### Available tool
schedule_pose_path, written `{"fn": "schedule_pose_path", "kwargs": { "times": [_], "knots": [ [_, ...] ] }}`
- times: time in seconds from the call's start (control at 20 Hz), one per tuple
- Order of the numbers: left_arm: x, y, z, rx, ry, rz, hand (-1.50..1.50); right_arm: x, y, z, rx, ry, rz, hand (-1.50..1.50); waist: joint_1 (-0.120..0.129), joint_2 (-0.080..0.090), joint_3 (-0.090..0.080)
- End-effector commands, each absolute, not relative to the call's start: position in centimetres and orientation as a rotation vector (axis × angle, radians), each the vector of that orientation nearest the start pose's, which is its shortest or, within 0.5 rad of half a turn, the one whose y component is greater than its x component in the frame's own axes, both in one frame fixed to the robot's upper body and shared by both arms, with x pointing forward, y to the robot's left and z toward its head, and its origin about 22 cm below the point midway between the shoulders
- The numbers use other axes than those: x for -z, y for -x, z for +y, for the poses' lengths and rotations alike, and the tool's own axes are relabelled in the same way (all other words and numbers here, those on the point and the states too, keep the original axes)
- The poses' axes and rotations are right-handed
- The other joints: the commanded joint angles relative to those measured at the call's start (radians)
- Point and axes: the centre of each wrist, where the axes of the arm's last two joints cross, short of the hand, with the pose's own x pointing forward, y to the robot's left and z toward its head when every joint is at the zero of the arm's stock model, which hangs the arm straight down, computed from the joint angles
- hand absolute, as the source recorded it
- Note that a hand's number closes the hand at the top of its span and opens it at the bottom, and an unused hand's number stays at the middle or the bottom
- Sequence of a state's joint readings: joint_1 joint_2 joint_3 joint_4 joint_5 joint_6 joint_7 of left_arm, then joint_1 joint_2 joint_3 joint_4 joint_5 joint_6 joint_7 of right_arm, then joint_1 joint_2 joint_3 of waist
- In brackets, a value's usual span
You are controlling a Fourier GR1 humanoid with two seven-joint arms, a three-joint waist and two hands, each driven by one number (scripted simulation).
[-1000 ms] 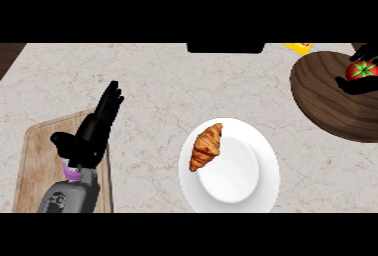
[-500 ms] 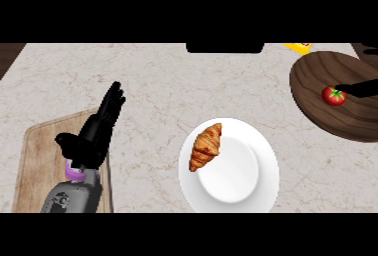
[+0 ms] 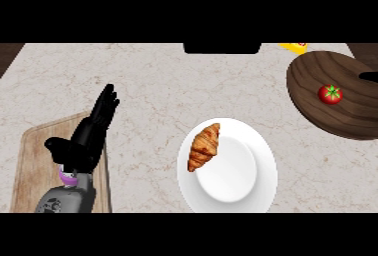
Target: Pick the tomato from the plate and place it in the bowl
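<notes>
Since half a second ago the right hand [image 3: 367, 76] is pulled back to the right edge; only a dark tip shows, so finger state cannot be told. Tomato [image 3: 330, 94] is left lying free inside the bowl [image 3: 314, 80], so the placing looks done. Counter [image 3: 162, 90] carries a cutting board [image 3: 37, 165] at left. Plate [image 3: 244, 180] now holds only a croissant [image 3: 204, 146] near its left rim. Left hand [image 3: 88, 132] is rested over the board, fingers straight, nothing held. No readable writing is seen.
</notes>
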State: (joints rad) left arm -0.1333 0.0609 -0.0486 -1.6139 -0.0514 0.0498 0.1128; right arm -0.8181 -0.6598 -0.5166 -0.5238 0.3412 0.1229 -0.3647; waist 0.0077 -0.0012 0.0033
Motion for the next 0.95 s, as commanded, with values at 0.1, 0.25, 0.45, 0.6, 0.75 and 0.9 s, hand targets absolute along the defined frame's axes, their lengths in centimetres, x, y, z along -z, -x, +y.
{"fn": "schedule_pose_path", "kwargs": {
  "times": [0.1,0.25,0.45,0.6,0.75,0.9],
  "knots": [
    [-2.5,-27.1,23.3,0.098,-0.08,-1.596,0.0,-14.4,-35.9,-48.3,-0.072,0.499,-1.725,-1.5,-0.019,-0.003,-0.004],
    [-3.6,-26.3,22.4,0.122,-0.065,-1.603,0.0,-14.2,-33.4,-51.5,-0.066,0.46,-1.711,-1.5,-0.005,0.001,-0.003],
    [-2.9,-28.4,22.6,0.115,-0.075,-1.586,0.0,-14.0,-32.4,-52.3,-0.072,0.386,-1.737,-1.5,-0.009,0.003,-0.003],
    [-3.2,-27.7,20.6,0.115,-0.071,-1.611,0.0,-13.5,-30.3,-54.7,-0.062,0.371,-1.733,-1.5,0.007,0.008,-0.002],
    [-2.9,-27.3,20.8,0.12,-0.061,-1.603,0.0,-11.5,-28.7,-55.0,-0.103,0.35,-1.734,-1.5,-0.004,0.003,-0.003],
    [-2.7,-26.9,21.5,0.104,-0.08,-1.603,0.0,-11.6,-29.2,-54.4,-0.125,0.334,-1.741,-1.5,-0.005,0.001,-0.003]
  ]
}}
